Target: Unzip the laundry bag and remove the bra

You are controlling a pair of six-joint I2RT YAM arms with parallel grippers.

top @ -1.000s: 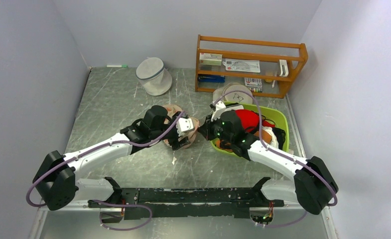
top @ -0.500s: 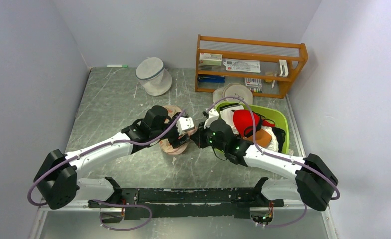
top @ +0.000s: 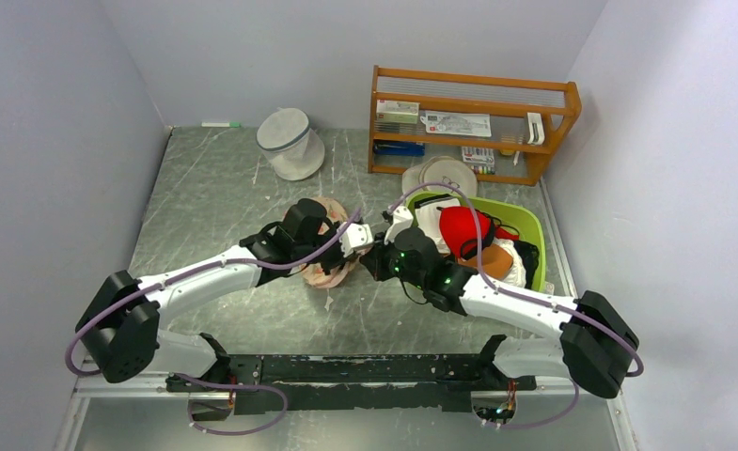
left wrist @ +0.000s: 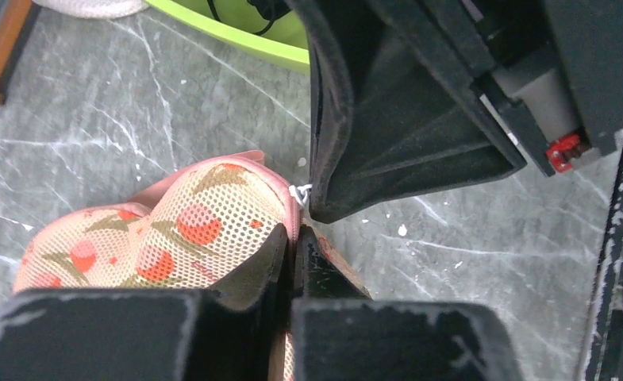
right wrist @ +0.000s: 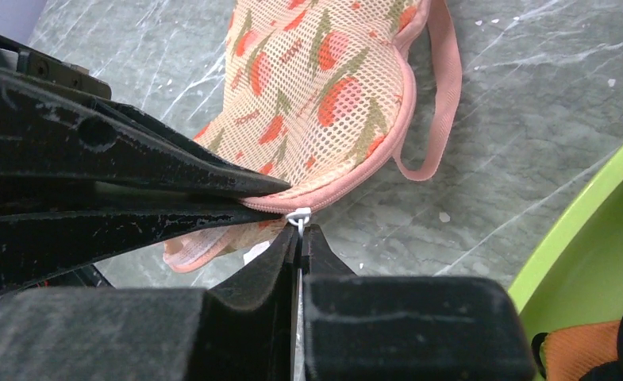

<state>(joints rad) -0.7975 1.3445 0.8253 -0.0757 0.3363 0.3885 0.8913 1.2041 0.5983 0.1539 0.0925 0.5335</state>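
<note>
The laundry bag [top: 324, 273] lies mid-table, peach mesh with red print [left wrist: 189, 230] [right wrist: 324, 87] and a pink zip seam. My left gripper [top: 361, 248] [left wrist: 294, 234] is shut on the bag's pink edge just beside the zip end. My right gripper [top: 373, 256] [right wrist: 299, 232] faces it, shut on the small white zipper pull [right wrist: 298, 214] [left wrist: 299, 191]. The zip looks closed along the seam that shows. The left fingers [right wrist: 133, 182] fill the left of the right wrist view. A red bra is visible in the green basin.
A green basin [top: 527, 222] to the right holds a red bra [top: 459, 225] and other garments. A wooden rack [top: 473, 122] stands at the back, a white cylindrical mesh bag [top: 290, 143] at the back left, and flat round white mesh bags [top: 447, 173] before the rack.
My left gripper has closed on the bag's edge. The right arm swung lower and left, holding the pull; the bag's near end shifted with it.
</note>
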